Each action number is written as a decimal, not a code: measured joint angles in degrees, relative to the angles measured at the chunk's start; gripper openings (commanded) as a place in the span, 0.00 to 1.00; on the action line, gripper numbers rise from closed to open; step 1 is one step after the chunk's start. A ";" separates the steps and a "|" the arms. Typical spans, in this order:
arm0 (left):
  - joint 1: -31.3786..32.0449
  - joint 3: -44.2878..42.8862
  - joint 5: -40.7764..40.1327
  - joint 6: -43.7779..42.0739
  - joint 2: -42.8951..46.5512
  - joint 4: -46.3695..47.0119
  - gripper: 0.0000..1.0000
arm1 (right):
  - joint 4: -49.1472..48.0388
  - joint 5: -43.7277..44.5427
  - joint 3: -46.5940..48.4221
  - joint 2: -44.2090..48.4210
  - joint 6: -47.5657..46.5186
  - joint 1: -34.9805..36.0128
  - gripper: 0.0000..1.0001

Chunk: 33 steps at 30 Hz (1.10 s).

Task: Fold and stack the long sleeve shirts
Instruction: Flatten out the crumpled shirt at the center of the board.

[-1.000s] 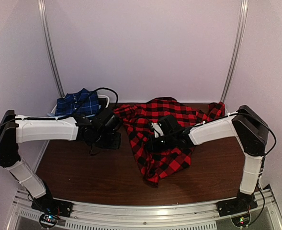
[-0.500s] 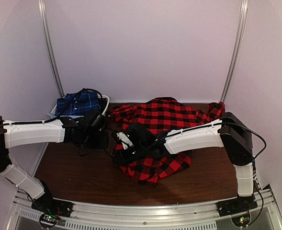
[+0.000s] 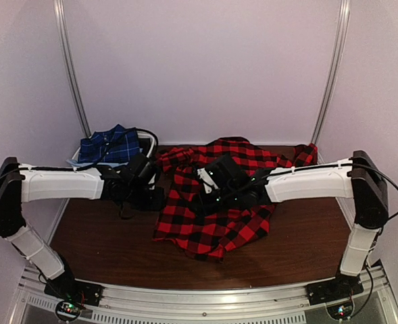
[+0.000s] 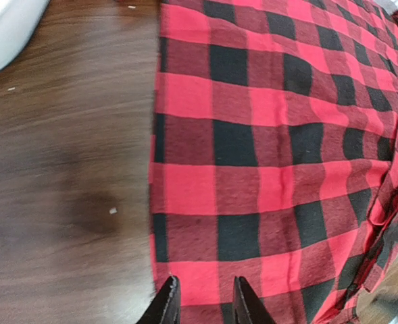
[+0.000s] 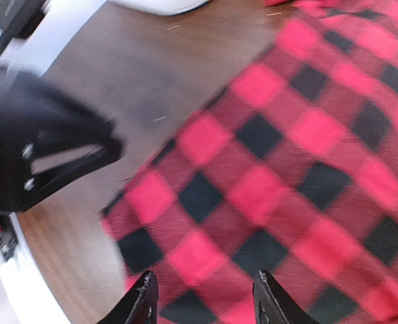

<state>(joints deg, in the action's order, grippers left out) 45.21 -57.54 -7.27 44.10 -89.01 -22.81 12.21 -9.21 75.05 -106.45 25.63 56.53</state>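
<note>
The red-and-black checked shirt [image 3: 219, 202] lies loosely spread on the brown table, its left edge straight and flat; no white letters show. It fills the left wrist view [image 4: 266, 155] and the right wrist view [image 5: 286, 169]. My left gripper [image 3: 149, 196] is open at the shirt's left edge, its tips [image 4: 205, 305] well above the cloth. My right gripper [image 3: 211, 183] is open over the shirt's middle, jaws wide apart [image 5: 204, 302] above the fabric. The navy shirt with thin white lines [image 3: 109, 144] lies folded at the back left.
A white bin [image 3: 146, 140] holds the navy shirt at the table's back left; its rim shows in the left wrist view [image 4: 3, 30]. Bare wood [image 3: 104, 236] lies left and in front of the red shirt. The left gripper [image 5: 50, 155] shows in the right wrist view.
My right gripper swung left over the shirt, then back right to the middle. The shirt's left part has been pulled out flat towards the left front. My left gripper shifted slightly.
</note>
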 measured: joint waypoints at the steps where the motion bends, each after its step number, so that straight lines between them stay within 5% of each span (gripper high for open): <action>1: 0.00 -0.48 1.29 -0.37 -1.20 0.92 0.28 | 0.31 1.44 -1.70 1.86 0.00 -1.44 0.50; 10: 0.13 -3.69 9.70 -2.08 -10.54 6.40 0.28 | 4.24 10.12 -13.90 8.35 0.07 -9.38 0.53; 26: 0.15 -1.55 11.19 -2.01 -14.93 8.07 0.28 | 9.88 18.91 -16.13 7.89 0.94 -9.64 0.58; 30: 0.15 -0.85 11.19 -1.95 -15.10 8.33 0.28 | 9.84 17.86 -18.36 7.89 1.36 -9.46 0.53; 33: 0.15 -0.85 11.19 -1.95 -15.12 8.48 0.28 | 9.60 16.68 -19.28 7.89 1.84 -9.27 0.40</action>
<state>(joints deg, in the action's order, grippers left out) 45.36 -58.39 3.92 42.15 -104.14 -14.33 21.80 7.46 55.77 -98.56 27.46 47.27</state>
